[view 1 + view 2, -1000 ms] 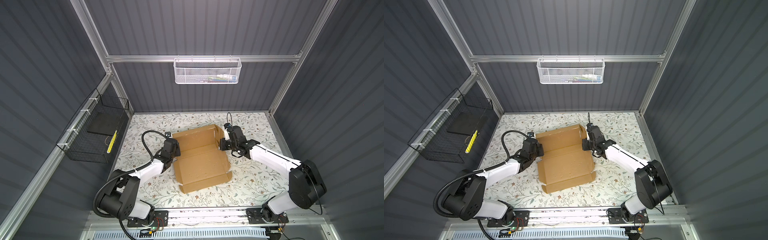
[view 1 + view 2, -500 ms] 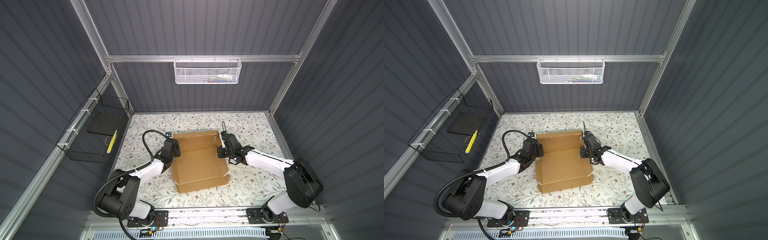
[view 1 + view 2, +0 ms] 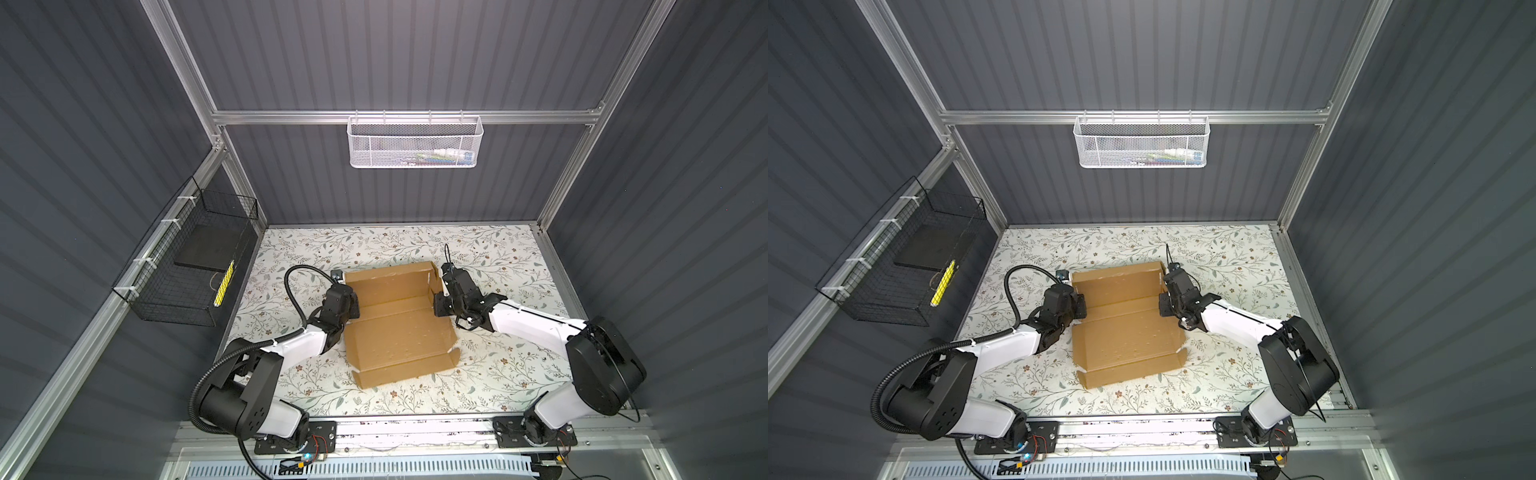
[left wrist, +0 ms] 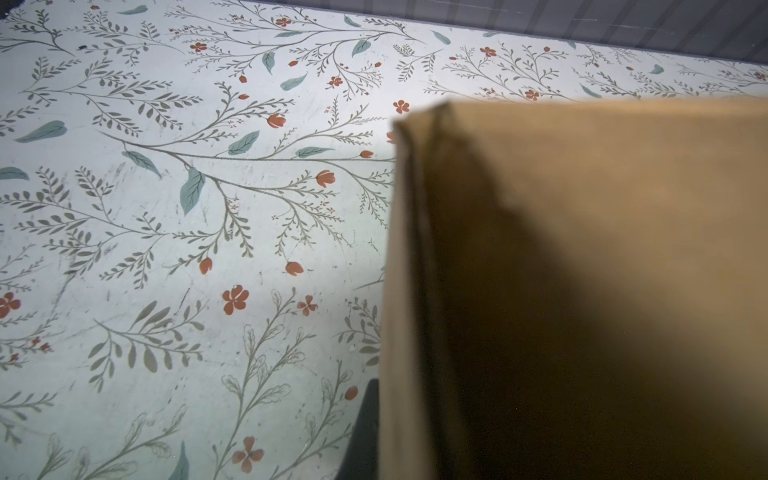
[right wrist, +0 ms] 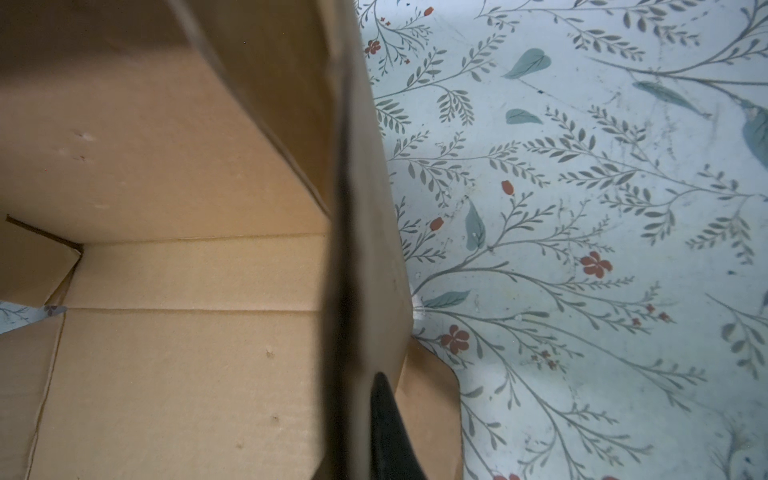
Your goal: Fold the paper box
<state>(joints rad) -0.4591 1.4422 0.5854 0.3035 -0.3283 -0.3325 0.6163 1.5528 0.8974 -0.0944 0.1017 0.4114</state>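
Folded up further since before, the paper box (image 3: 399, 332) — our left gripper (image 3: 353, 309) and right gripper (image 3: 437, 305) clamp tight on its side walls; wire basket (image 3: 174, 307) holds a black slab (image 3: 205, 247)

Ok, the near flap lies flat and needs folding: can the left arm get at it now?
Probably yes: the near flap lies bare, close to the left arm, nothing between. But its end effector is shut on the box's left side and must let go first.
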